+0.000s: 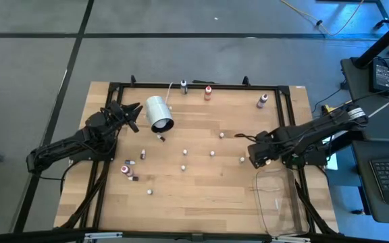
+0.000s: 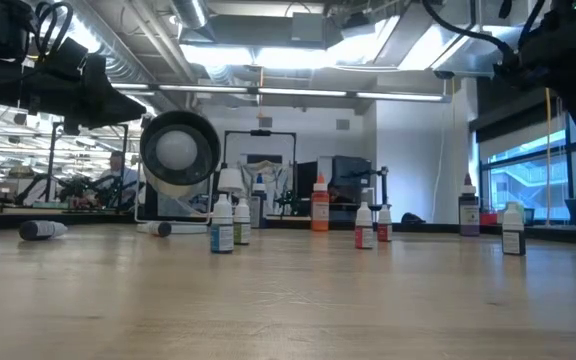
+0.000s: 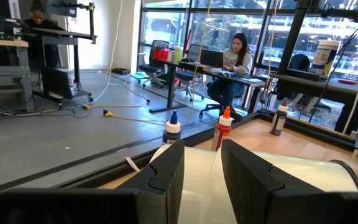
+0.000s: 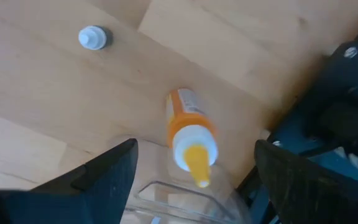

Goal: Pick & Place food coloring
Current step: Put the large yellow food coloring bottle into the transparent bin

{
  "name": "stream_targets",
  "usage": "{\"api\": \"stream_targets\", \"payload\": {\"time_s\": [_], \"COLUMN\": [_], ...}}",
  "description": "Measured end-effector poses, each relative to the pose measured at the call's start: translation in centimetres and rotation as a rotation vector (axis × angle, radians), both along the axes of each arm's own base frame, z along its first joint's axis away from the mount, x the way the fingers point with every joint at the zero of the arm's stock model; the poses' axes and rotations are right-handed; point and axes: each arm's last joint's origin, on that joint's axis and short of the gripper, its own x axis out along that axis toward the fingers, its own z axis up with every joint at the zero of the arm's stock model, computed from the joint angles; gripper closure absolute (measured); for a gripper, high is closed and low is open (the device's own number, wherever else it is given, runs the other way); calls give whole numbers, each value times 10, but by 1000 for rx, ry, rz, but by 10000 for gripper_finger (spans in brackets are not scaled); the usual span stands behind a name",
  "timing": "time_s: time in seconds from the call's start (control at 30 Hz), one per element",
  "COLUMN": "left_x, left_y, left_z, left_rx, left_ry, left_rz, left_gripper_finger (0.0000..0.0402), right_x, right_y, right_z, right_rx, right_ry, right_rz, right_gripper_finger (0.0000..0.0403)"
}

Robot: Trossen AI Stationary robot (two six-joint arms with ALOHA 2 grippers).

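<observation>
Food coloring bottles (image 1: 183, 167) dot the table's (image 1: 201, 196) middle. Right gripper (image 4: 194, 163), fingers spread, hovers at center right over an orange bottle (image 4: 188, 134). Left gripper (image 3: 202, 169), slightly parted, sits at upper left.

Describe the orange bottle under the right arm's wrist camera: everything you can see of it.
The orange bottle is a small dropper bottle with a white cap tapering to a yellow-orange tip and a white label on its body; it looks like plastic. It shows between the right gripper's wide-open fingers, which do not touch it. It appears to stand upright on the wooden table, close to the clear container's rim. A second bottle with a pale cap stands apart from it.
</observation>
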Motion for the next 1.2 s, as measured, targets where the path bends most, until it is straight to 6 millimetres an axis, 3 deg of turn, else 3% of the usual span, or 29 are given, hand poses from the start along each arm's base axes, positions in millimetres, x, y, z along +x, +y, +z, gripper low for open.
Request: {"api": "stream_targets", "payload": {"time_s": [0.87,1.2], "left_x": [0,0], "left_y": [0,0], "left_z": [0,0], "left_rx": [0,0], "left_ry": [0,0], "left_rz": [0,0], "left_gripper_finger": [297,297], "right_x": [7,0], "right_y": [6,4], "right_z": [-12,-35], "right_rx": [-65,-49], "right_ry": [49,80], "right_rz": [-39,-25], "right_gripper_finger": [81,81]}}
